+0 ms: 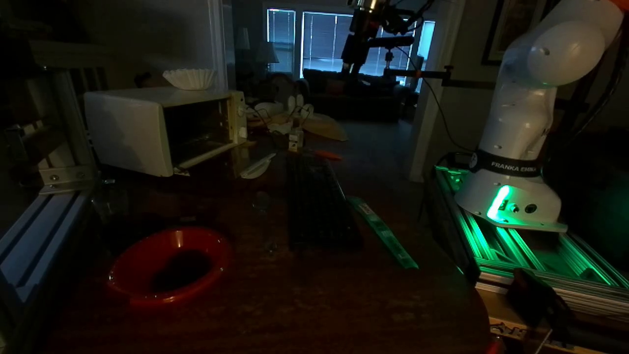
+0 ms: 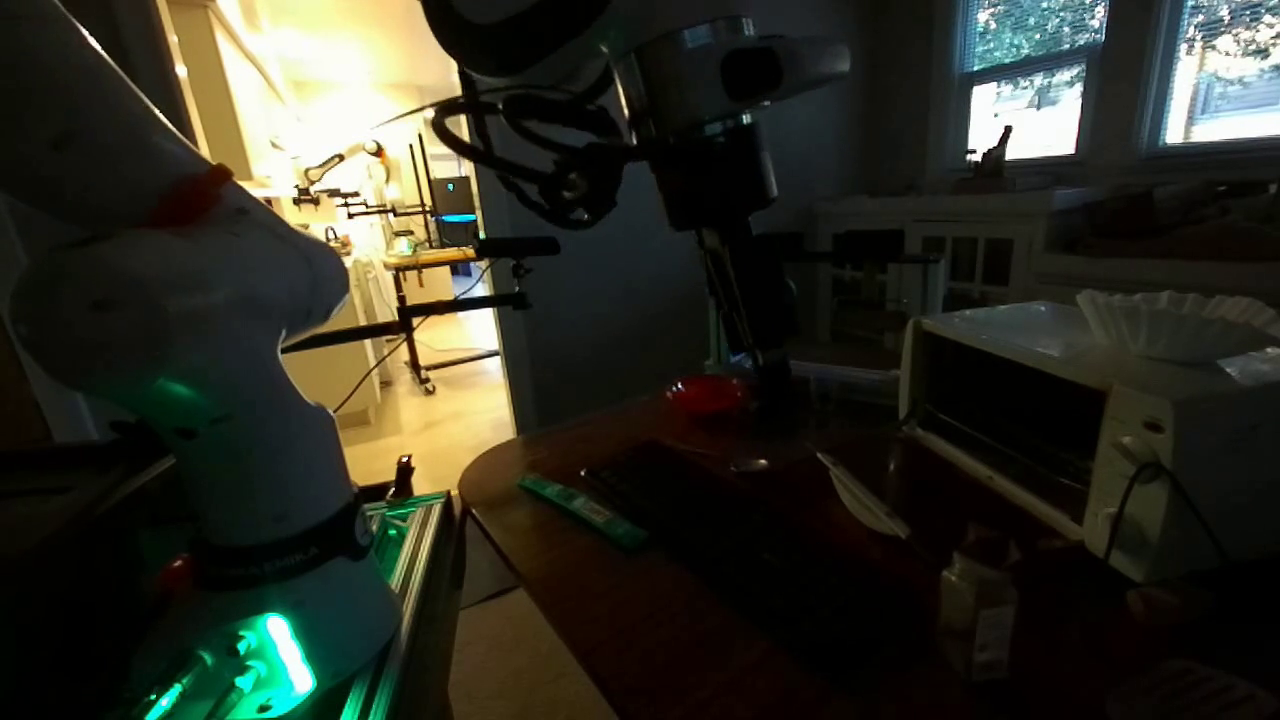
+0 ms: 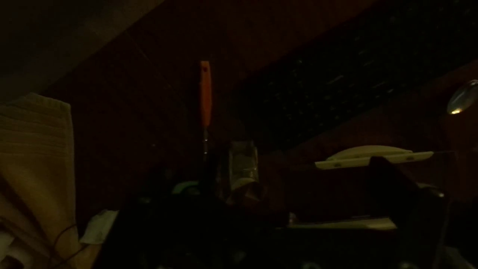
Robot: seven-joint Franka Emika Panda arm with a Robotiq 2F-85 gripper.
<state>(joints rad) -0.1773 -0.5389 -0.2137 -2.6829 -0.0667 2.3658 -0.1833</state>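
Windows (image 1: 327, 44) glow behind a dark sofa (image 1: 358, 103) at the upper centre of the frame in an exterior view, and a brightly lit kitchen (image 2: 350, 100) shows at the upper left of the frame in an exterior view; most of the scene is in shadow. On the brown table (image 1: 344, 300), a toaster oven (image 1: 128, 132) sits at the left, its front opening dark and a white fluted bowl (image 1: 190, 79) on top. A red bowl (image 1: 140, 265) lies at the lower left, a black keyboard (image 1: 319, 201) near the centre, and a green strip (image 1: 385, 233) just right of it. At the right edge rises the white arm (image 1: 523, 118), its base (image 1: 508, 206) lit green.

The gripper (image 1: 351, 71) hangs above the table at the upper centre of the frame. Its jaws point down and stand apart in the wrist view, though darkness blurs their outline. Through the gap shows a clear bottle (image 3: 243, 164), near the centre of that view; in an exterior view it stands upright at the lower right. Just left of it in the wrist view is an orange-handled tool (image 3: 205, 95). A white piece (image 3: 373, 157) lies farther right, a spoon (image 3: 463, 98) at the right edge, and a yellow towel (image 3: 41, 149) at the lower left.
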